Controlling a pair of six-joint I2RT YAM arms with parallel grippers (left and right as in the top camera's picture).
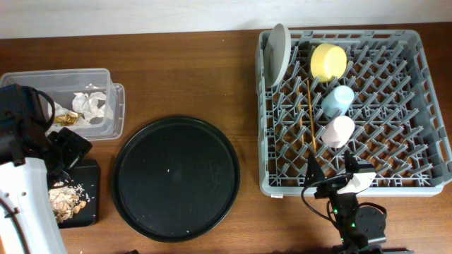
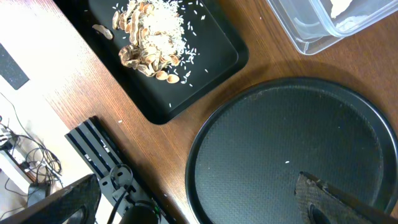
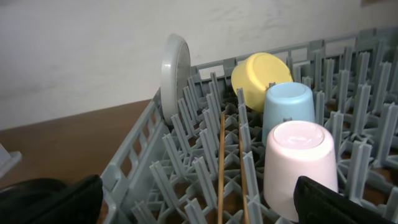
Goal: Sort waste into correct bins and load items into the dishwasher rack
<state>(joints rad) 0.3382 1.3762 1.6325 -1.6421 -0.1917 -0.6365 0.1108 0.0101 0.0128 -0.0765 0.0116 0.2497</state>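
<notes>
The dishwasher rack point(image 1: 395, 185) at the right holds the upright grey-white plate point(image 1: 277, 53), yellow bowl point(image 1: 328, 61), light blue cup point(image 1: 339, 100), pink cup point(image 1: 339, 131) and chopsticks point(image 1: 309, 116). My right gripper point(image 1: 332, 171) is open and empty at the rack's front edge, with the chopsticks point(image 3: 221, 162) and pink cup point(image 3: 298, 165) just ahead of its jaws point(image 3: 199, 208). The clear tub point(image 1: 106, 76) holds napkins point(image 1: 90, 104) and the gold wrapper point(image 1: 65, 120). The flat black tray point(image 1: 90, 176) holds food scraps point(image 2: 152, 37). My left gripper point(image 1: 70, 149) is open and empty above that tray.
The large round black tray point(image 1: 176, 180) lies between the bins and the rack and has nothing on it; it also fills the lower right of the left wrist view point(image 2: 292, 143). The table's front edge, with cables beyond it, shows at the lower left of the left wrist view.
</notes>
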